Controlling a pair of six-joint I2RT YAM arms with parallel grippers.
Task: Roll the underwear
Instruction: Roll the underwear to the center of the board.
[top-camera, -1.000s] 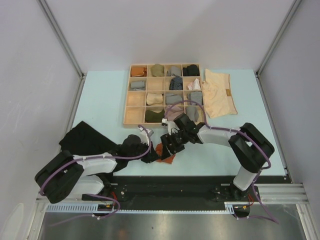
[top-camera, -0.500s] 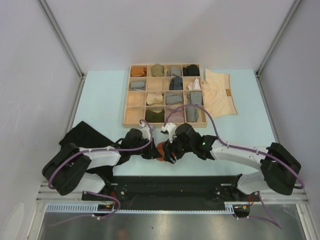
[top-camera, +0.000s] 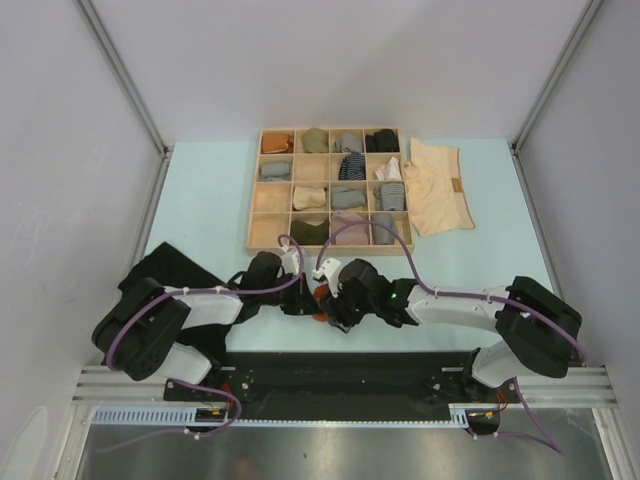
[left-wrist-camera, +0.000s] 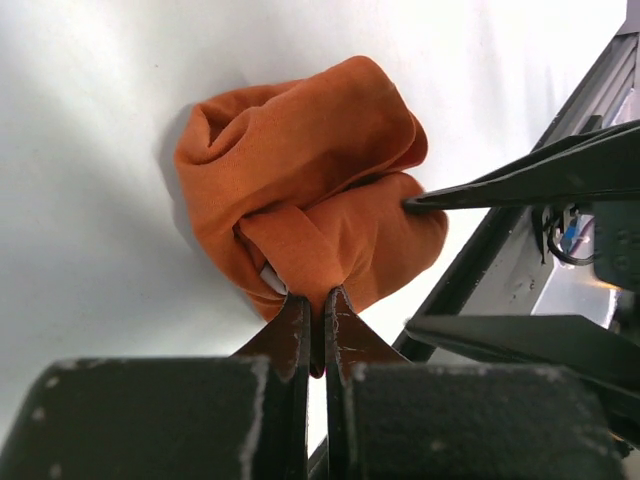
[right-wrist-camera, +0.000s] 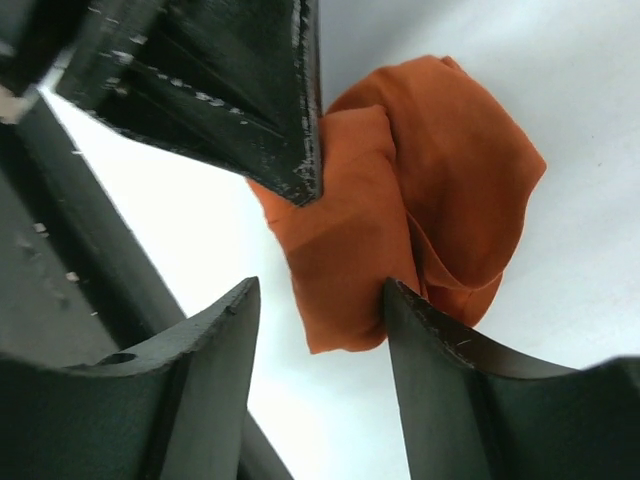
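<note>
The rust-orange underwear (left-wrist-camera: 320, 170) lies bunched into a loose, half-made roll on the desk (left-wrist-camera: 90, 120), right at the tips of both your hands. Your left hand (left-wrist-camera: 315, 295) is pressed together and pinches a fold at the edge of the bundle nearest it. I judge that this grip anchors the cloth so the roll does not spring apart while the other side is worked. Your right hand (right-wrist-camera: 320, 290) is spread, with its two fingers straddling one lobe of the bundle. One finger touches the cloth and the other stands just off it over bare desk. In the left wrist view, one of its tips pokes into the crease between the two lobes. It grips nothing yet, and the stance looks set to squeeze or tuck that loose lobe. Behind the left hand, the black underwear (top-camera: 170, 265) lies spread out, partly under that arm. Well beyond the right hand, the cream underwear (top-camera: 440, 190) lies flat and unrolled, just beside the wooden tray (top-camera: 250, 190) of small bundles.
</note>
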